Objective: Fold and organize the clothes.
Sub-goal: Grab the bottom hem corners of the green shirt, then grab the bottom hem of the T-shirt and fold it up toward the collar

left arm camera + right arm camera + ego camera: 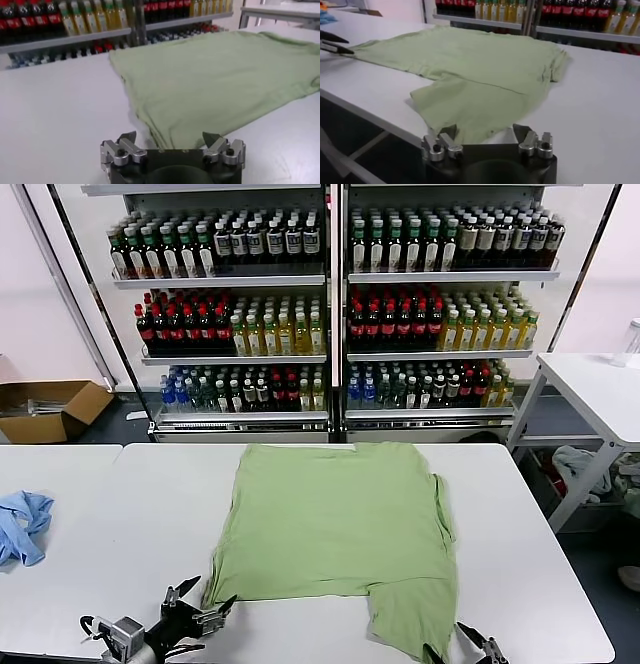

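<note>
The clothes are one light sage-green shirt (335, 519) spread flat on the white table (110, 514), with a flap (410, 614) reaching toward the near edge on the right. My left gripper (200, 604) is low at the shirt's near-left corner. In the left wrist view the left gripper (170, 139) stands open, with the layered corner of the shirt (210, 80) lying between its fingers. My right gripper (452, 646) is at the flap's near edge. The right wrist view shows the right gripper (485, 131) with jaws apart around the hem of the shirt (475, 65).
A crumpled blue cloth (22, 526) lies at the table's left side. Shelves of bottles (330, 314) stand behind the table. A cardboard box (50, 409) sits on the floor at the left and a second table (600, 389) stands at the right.
</note>
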`<act>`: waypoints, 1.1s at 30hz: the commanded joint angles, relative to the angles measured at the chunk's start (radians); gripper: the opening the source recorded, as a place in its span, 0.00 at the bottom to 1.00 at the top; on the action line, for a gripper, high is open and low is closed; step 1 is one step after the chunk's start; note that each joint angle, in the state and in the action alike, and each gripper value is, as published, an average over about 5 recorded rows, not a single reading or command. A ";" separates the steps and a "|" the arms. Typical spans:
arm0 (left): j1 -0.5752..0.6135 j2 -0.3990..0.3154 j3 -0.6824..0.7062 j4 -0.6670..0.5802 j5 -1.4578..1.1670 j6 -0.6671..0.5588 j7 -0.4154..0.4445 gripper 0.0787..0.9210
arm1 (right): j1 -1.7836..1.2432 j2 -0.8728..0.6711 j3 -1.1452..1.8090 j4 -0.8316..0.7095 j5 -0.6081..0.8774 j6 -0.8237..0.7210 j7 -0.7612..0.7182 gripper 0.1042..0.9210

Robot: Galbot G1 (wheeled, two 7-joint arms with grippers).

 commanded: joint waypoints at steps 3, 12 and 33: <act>-0.003 -0.001 0.017 0.031 0.040 0.022 0.040 0.76 | -0.004 0.000 -0.018 -0.009 0.000 0.005 0.004 0.40; 0.003 -0.005 0.022 0.017 0.041 0.018 0.042 0.44 | 0.007 0.008 -0.021 0.002 0.049 0.052 0.002 0.08; -0.006 -0.016 -0.062 -0.159 -0.053 -0.014 0.051 0.01 | 0.144 0.000 0.001 0.021 0.403 0.147 -0.015 0.00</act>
